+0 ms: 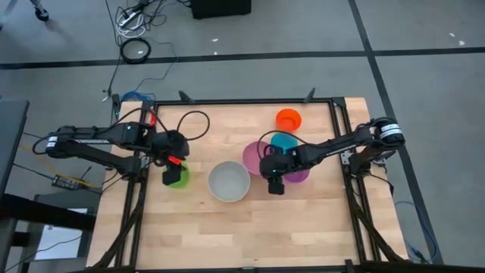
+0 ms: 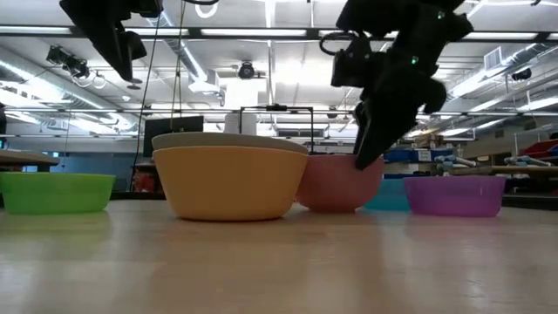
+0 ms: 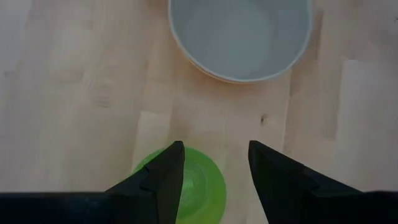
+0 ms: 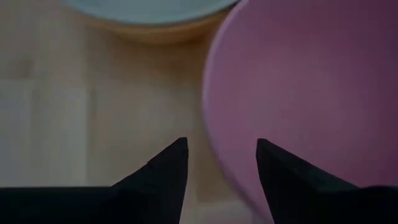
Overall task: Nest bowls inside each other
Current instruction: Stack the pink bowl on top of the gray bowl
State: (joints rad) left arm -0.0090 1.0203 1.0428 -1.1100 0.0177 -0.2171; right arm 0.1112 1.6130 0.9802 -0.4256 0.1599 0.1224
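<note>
My right gripper [image 4: 221, 142] stands open over the near rim [image 4: 208, 124] of the pink bowl [image 1: 254, 155]. One finger is outside the rim and the other is over the bowl's hollow. In the low view its fingers reach down to the pink bowl's rim [image 2: 362, 161]. The grey-white bowl [image 1: 229, 180] sits nested in the light orange bowl [image 2: 228, 183] at the table's middle. The green bowl [image 1: 180, 180] rests on the table at the left. My left gripper [image 3: 214, 144] hangs open well above it.
A teal-blue bowl [image 1: 286, 140] and a red-orange bowl [image 1: 288, 119] stand behind the pink one. A purple bowl [image 1: 301, 175] lies partly under my right arm. A black frame [image 1: 333, 129] borders the table. Bare wood [image 1: 242, 235] runs along the near edge.
</note>
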